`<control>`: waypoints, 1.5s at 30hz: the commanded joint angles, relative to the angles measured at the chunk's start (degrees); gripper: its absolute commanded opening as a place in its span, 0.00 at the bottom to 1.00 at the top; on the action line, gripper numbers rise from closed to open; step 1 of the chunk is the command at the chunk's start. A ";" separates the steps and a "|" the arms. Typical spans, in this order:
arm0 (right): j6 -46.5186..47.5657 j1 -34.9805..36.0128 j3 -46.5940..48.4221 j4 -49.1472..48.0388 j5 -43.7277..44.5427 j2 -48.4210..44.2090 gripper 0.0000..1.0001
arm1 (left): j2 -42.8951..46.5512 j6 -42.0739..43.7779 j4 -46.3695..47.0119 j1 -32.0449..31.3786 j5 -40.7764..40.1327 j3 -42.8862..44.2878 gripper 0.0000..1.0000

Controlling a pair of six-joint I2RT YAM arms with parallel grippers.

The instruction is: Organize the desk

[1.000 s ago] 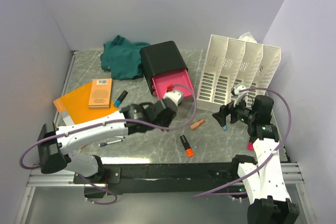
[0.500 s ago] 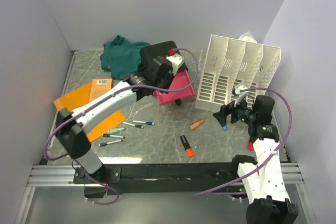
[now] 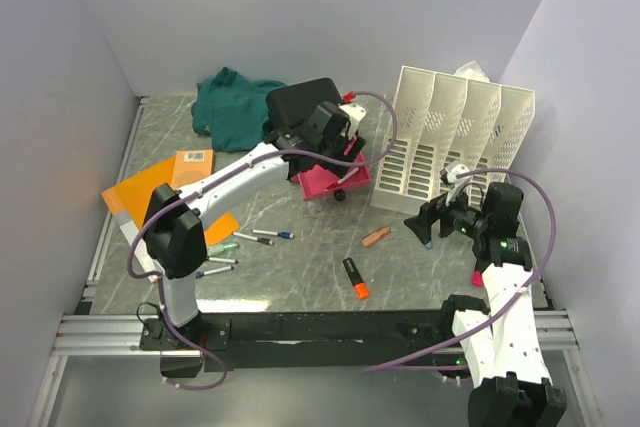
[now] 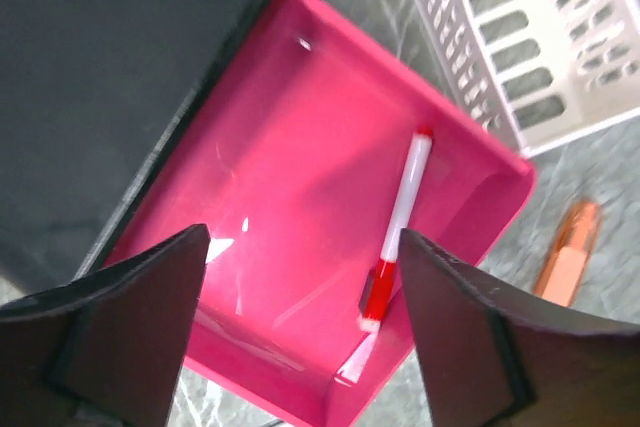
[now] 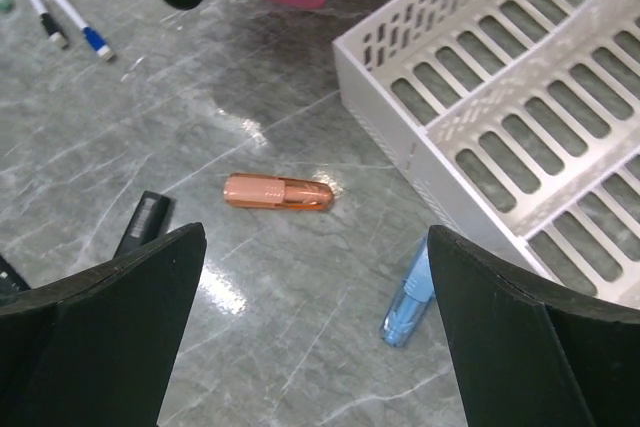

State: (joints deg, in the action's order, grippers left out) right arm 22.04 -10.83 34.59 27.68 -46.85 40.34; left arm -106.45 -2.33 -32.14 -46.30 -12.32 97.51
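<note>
The desk (image 3: 300, 259) is grey-green marble with stationery scattered on it. My left gripper (image 3: 335, 152) hangs open over the pulled-out pink drawer (image 4: 300, 177) of the black drawer box (image 3: 305, 107). A red and white marker (image 4: 400, 217) lies loose in that drawer, just ahead of the open left gripper (image 4: 300, 337). My right gripper (image 3: 430, 219) hovers open and empty in front of the white file rack (image 3: 455, 137). Below the right gripper (image 5: 315, 347) lie an orange highlighter (image 5: 277, 192) and, near the right finger, a blue highlighter (image 5: 410, 297).
A green cloth (image 3: 235, 107) is bunched at the back left. An orange folder (image 3: 150, 197) with a small orange book (image 3: 190, 172) on it lies at the left, several pens (image 3: 240, 242) beside it. A black and orange marker (image 3: 355, 277) lies near the front edge.
My left arm swung from the desk's middle back to the pink drawer and its jaws opened; the red marker now lies in the drawer. The right arm has not moved.
</note>
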 commanded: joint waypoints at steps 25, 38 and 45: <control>2.05 64.08 53.29 14.25 28.29 53.85 1.00 | 79.81 -25.89 4.45 8.60 -20.01 -56.12 0.99; 2.74 67.17 69.46 15.73 32.96 79.10 0.78 | 85.01 -25.18 5.60 8.60 -22.40 -57.00 0.99; 3.97 67.34 71.67 17.49 33.40 85.78 0.65 | 85.62 -25.27 5.68 8.69 -21.79 -57.00 1.00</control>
State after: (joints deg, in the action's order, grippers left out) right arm 25.12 56.01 103.85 43.55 -14.39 124.70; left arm -21.78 -26.92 -28.12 -37.89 -33.76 40.58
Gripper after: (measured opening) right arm 0.670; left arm 0.995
